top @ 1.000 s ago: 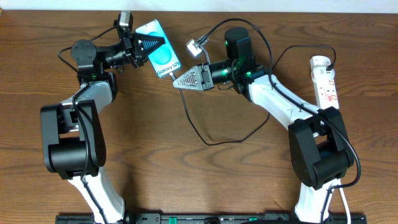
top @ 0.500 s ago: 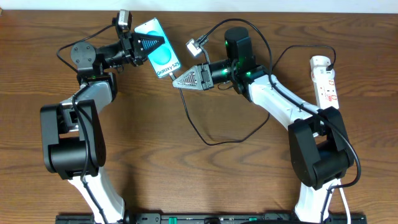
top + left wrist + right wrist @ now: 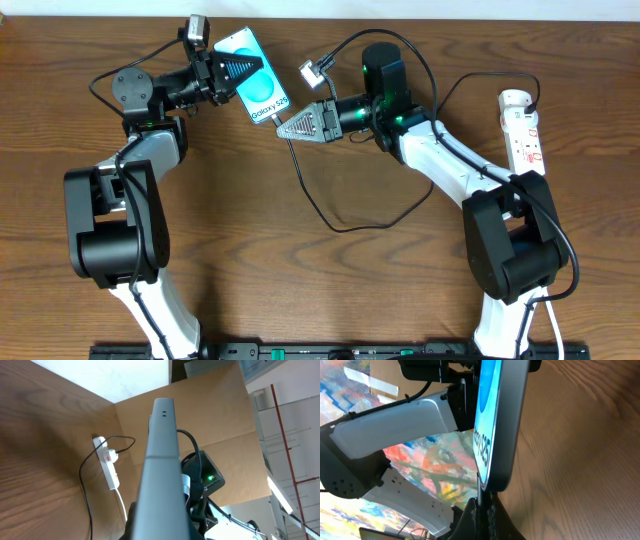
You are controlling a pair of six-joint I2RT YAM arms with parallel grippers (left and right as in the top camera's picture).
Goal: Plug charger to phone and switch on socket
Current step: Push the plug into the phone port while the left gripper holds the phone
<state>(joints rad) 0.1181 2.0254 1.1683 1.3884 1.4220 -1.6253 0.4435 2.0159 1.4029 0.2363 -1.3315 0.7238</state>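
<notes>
The phone (image 3: 258,84), cyan screen with a white text strip, is held above the table at the far left-centre, clamped in my left gripper (image 3: 240,72). In the left wrist view the phone (image 3: 161,470) shows edge-on as a grey slab. My right gripper (image 3: 284,128) is shut on the charger's black connector (image 3: 483,502). The connector's tip meets the phone's lower end (image 3: 495,435); I cannot tell whether it is seated. The charger cable (image 3: 330,226) loops across the table to the white socket (image 3: 524,128) at the far right, also visible in the left wrist view (image 3: 108,461).
A small white camera with a cable (image 3: 313,72) is mounted near my right arm's wrist. The right arm's elbow (image 3: 382,68) stands to the right of the grippers. The table's far edge meets a pale wall just beyond the phone.
The left gripper has kept the phone nearly still. The right gripper and cable have barely moved.
</notes>
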